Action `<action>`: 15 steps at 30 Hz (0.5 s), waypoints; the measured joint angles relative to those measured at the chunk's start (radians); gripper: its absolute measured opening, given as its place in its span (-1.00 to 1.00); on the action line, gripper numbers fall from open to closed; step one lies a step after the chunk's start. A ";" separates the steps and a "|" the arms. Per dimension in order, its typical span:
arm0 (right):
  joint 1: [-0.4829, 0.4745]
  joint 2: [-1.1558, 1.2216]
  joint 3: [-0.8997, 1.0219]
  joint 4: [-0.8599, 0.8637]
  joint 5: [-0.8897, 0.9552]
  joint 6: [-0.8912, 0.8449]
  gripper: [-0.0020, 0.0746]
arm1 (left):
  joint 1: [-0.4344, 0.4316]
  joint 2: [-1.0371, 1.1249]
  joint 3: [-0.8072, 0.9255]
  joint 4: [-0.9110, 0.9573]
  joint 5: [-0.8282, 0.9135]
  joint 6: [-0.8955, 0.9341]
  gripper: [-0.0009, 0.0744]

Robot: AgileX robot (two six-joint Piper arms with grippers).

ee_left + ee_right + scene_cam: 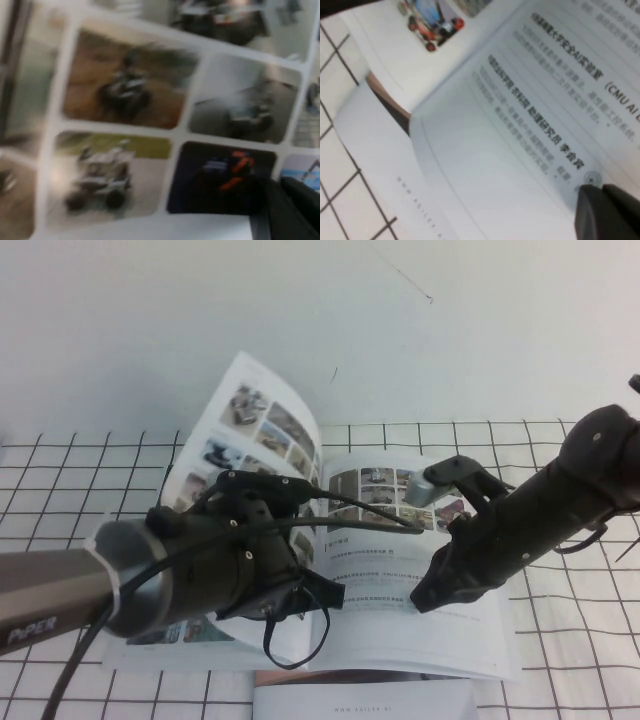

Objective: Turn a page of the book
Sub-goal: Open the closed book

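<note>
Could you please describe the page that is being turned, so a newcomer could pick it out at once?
On the black-gridded white table lies the open book, with the left gripper over its left half and the right gripper over its right half. The page rises from the spine, curling up. Unlike the flat leaves, it stands lifted, showing vehicle photos.

"PiPER" on left arm (40, 605)

The book (400, 630) lay open on the bench (580, 660), its page (250, 430) lifted at left; left end effector (300, 585) over its left half, right end effector (445, 510) over its right half.
</note>
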 joint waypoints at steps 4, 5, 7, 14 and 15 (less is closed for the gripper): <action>0.004 0.045 0.000 -0.020 -0.015 0.003 -0.94 | 0.014 0.045 0.000 -0.053 0.000 0.060 -0.98; 0.004 0.050 0.000 -0.028 -0.017 0.005 -0.94 | 0.016 0.054 0.000 -0.065 0.000 0.078 -0.98; 0.004 0.054 0.000 -0.049 -0.017 0.014 -0.94 | 0.016 0.074 0.000 -0.082 0.000 0.107 -0.98; 0.004 0.061 0.000 -0.116 -0.017 0.046 -0.94 | 0.018 0.137 -0.008 -0.094 0.002 0.130 -0.98; 0.004 0.064 0.000 -0.121 -0.017 0.048 -0.94 | 0.018 0.144 -0.011 -0.094 0.006 0.130 -0.98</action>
